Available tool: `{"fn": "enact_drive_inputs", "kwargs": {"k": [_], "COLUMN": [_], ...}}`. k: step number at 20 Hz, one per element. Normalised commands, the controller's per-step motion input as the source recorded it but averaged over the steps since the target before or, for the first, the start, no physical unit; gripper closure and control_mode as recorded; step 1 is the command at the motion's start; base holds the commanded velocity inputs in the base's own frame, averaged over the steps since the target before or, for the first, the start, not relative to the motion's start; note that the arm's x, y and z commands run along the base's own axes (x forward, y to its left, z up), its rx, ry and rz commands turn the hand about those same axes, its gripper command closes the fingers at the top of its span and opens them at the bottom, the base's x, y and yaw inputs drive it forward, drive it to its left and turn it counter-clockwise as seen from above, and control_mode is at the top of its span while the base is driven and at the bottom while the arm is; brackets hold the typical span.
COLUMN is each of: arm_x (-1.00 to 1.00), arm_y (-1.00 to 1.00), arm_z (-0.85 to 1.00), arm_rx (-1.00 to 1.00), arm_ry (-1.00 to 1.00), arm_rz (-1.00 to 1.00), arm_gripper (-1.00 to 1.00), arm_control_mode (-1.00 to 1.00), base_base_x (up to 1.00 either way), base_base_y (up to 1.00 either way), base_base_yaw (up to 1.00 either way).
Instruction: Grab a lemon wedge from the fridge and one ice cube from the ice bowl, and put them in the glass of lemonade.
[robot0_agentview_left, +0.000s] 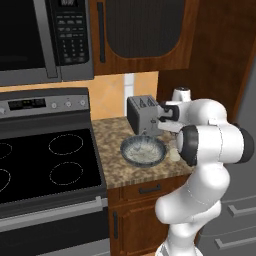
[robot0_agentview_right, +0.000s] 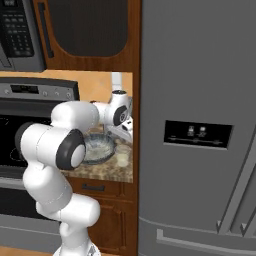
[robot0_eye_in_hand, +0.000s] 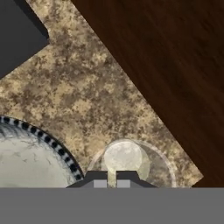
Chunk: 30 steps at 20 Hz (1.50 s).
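Overhead | gripper (robot0_eye_in_hand: 112, 175) pointing down, fingertips nearly together | above glass of lemonade (robot0_eye_in_hand: 127, 159) | beside ice bowl (robot0_eye_in_hand: 30, 153)

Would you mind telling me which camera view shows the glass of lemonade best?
The hand view: the glass of lemonade sits close, seen from above beside the ice bowl. The right base view shows it small; in the left base view the arm largely hides it.

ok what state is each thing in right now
fridge: doors shut
ice bowl: upright on the counter, whitish contents
glass of lemonade: upright beside the bowl, directly under the end effector
end effector: fingertips nearly together, a small piece between them
toaster: slots empty
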Motion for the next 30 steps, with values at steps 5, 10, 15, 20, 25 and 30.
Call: {"fn": "enact_drive_inputs", "kwargs": {"k": [5, 10, 15, 20, 25, 30], "arm_x": [-0.06, 0.00, 0.00, -0.11, -0.19, -0.01], "arm_y": [-0.07, 0.00, 0.00, 0.00, 0.03, 0.28], "arm_z": [0.00, -0.14, -0.01, 0.05, 0.38, 0.32], "arm_rx": [0.00, 0.00, 0.00, 0.00, -0.03, -0.01], "arm_ry": [-0.10, 0.00, 0.00, 0.00, 0.00, -0.01], "arm_rz": [-0.02, 0.00, 0.00, 0.00, 0.00, 0.00], "arm_gripper": [1.00, 1.00, -1.00, -1.00, -1.00, -1.00], "arm_control_mode": [-1.00, -1.00, -1.00, -1.00, -1.00, -1.00], "base_base_x": [0.00, 0.00, 0.00, 0.00, 0.00, 0.00], "base_base_y": [0.00, 0.00, 0.00, 0.00, 0.00, 0.00], "base_base_yaw": [0.00, 0.00, 0.00, 0.00, 0.00, 0.00]}}
